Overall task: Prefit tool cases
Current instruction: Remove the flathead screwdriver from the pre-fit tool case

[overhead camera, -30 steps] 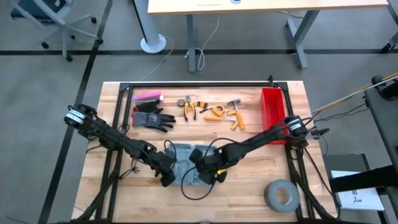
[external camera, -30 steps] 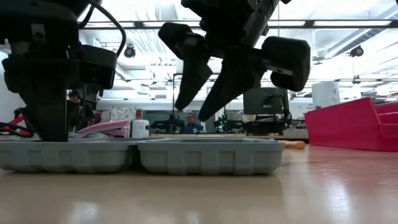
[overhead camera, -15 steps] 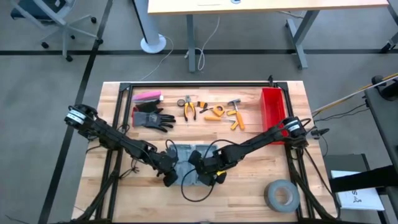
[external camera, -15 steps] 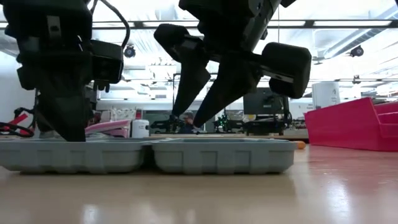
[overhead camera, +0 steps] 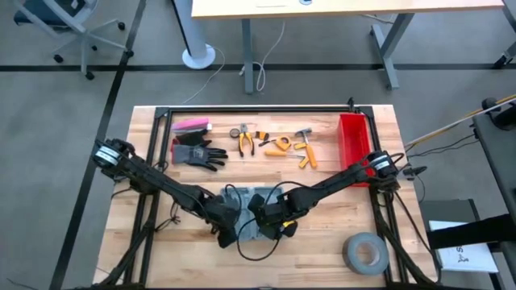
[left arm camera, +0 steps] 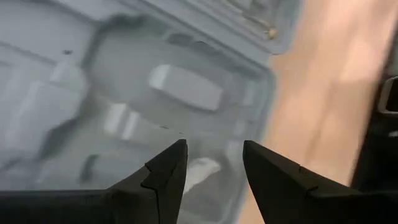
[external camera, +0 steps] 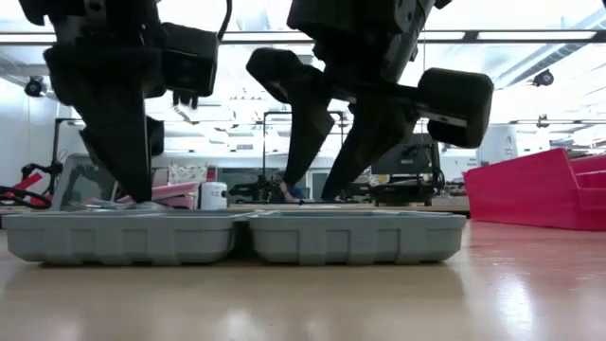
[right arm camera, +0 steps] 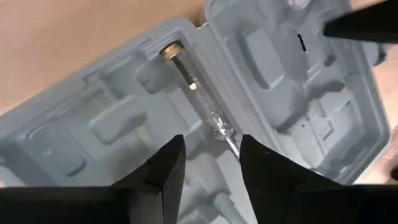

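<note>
The grey-blue tool case lies open and flat on the table, both halves side by side. Its moulded slots show in both wrist views. A slim tool with a brass end lies in a slot beside the hinge. My left gripper is open and points down into the left half. My right gripper is open over the right half near the hinge, its tips just above the rim. My left gripper reaches from above, pointing down, into the moulded tray of the case's left half. Its fingertips stand at rim height inside that half, near the case's near edge. The case rests flat on the table. The rim hides the exact spot of touch.
A red bin stands at the right, a grey tape roll at the near right corner. Black gloves, a pink item and hand tools lie along the far side. A cable loops near the case.
My left gripper has moved toward the table's right, and the open case has slid along the table to the right with it, staying flat. My right gripper has barely moved above the right half.
</note>
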You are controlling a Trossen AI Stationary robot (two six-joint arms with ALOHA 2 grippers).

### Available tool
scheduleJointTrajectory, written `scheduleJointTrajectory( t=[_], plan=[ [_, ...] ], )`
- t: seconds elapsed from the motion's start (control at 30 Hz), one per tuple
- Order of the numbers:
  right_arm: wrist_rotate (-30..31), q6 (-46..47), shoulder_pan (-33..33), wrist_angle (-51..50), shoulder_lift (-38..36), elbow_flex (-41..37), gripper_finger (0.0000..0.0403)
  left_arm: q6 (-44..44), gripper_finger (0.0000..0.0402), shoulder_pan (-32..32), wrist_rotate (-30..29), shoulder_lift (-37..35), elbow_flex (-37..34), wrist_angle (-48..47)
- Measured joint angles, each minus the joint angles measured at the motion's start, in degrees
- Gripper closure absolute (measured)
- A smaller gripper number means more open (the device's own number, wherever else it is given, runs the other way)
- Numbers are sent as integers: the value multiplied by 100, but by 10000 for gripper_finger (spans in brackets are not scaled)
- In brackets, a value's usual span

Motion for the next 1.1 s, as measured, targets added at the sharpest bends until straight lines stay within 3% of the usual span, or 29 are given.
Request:
scheduleJointTrajectory(
  t=[0.1,0.2,0.57,1.1],
  plan=[
    [1,-146,0,30,-2,0,277,-16,237,-2,-176,-8,154,-654],
    [1,-193,-2,46,0,-2,284,-202,237,-8,-202,-5,74,-691],
    [168,-485,-56,197,202,-4,295,-541,237,-8,-204,54,-286,-449],
    [225,-767,-66,593,447,5,279,-646,237,-8,-213,56,-641,356]
  ],
)
